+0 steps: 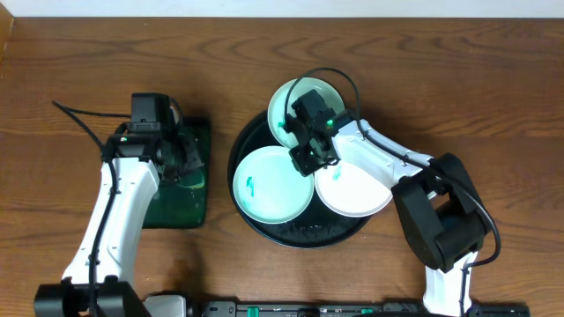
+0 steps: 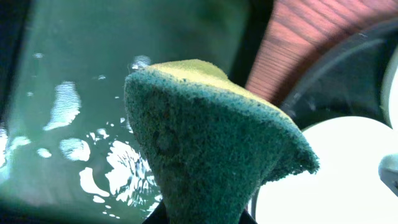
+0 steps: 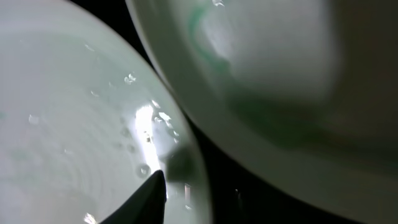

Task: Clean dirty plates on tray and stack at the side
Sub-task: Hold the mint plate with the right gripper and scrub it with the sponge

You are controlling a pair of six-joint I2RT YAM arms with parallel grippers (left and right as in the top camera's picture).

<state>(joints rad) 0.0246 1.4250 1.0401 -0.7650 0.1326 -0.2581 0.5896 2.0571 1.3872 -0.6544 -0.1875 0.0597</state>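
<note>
Left fingers are clamped on a sponge, green scouring face to the lens and a yellow layer behind. Only the left wrist view shows it clearly, above the wet green tray. Of the right fingers I get one dark tip, low in the right wrist view, against the rim of one of two plates there. They are partly open. Overhead puts them above where the plates meet.

I count three plates, all on the black tray: a turquoise one far, a turquoise one near left, and a white one near right, each with a small teal smear. The two trays lie side by side on the wooden surface.
</note>
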